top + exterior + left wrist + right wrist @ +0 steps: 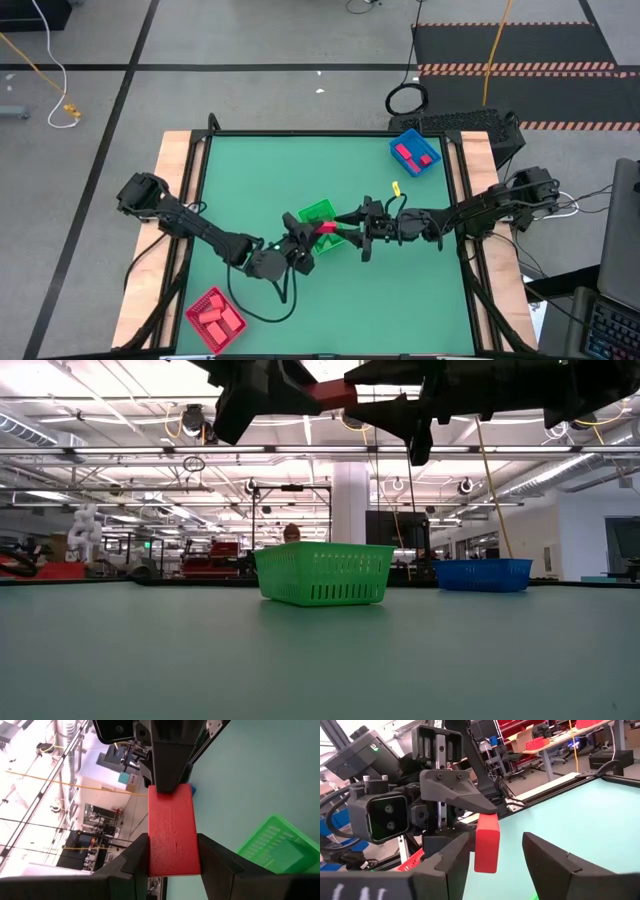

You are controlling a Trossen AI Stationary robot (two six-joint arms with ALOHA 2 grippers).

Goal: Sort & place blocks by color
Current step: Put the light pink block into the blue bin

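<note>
Left pincer [172,855], closest to its wrist lens: fingers flank one end of a red block [172,827] and look clamped on it. Far end of that block sits between the fingers of the right pincer [495,847]; in its own wrist view the block touches one finger while the other stands off, so that pincer looks released. Block is held in the air mid-tabletop, over the green bin [318,213], above the level of its rim in the low view.

Judgement: a hand-over between arms. To do it well, one pincer should be fully clenched before the other lets go, both wrists steady, block kept level.

Count, high view: three bins — green centre, blue bin [414,152] at a far corner, red bin [214,318] at a near corner. Blue bin shows three red blocks; red bin roughly three; the green bin's contents can't be counted.
</note>
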